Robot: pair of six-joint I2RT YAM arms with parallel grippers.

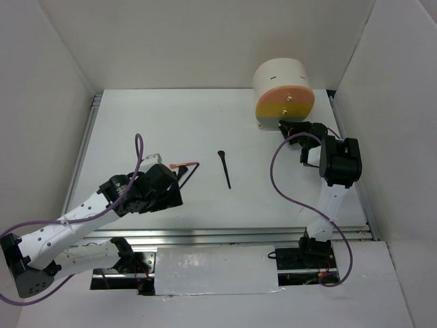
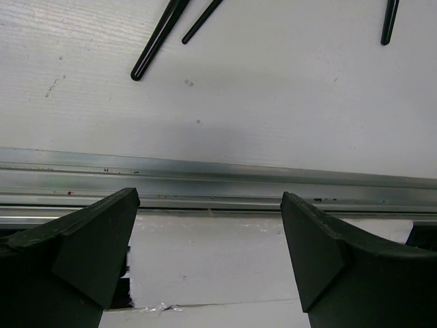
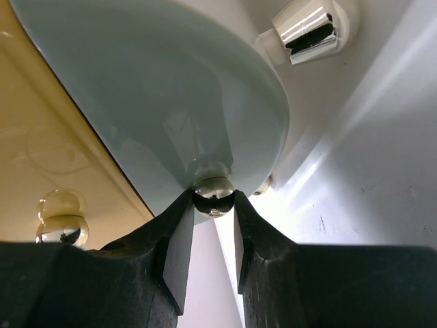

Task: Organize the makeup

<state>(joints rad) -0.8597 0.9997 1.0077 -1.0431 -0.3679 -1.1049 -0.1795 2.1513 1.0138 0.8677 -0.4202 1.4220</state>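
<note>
Right claw is at the cream round-topped box, far right of the table. Its fingers are clenched on the small silver knob of the pale green drawer front, one fingertip against each side.

Left claw released: jaws spread wide with nothing between them, over the left of the table near the metal rail.

Makeup lies loose on the table:
- black brush mid-table, well apart from the box
- coral stick and thin black stick just beside the left claw
</note>
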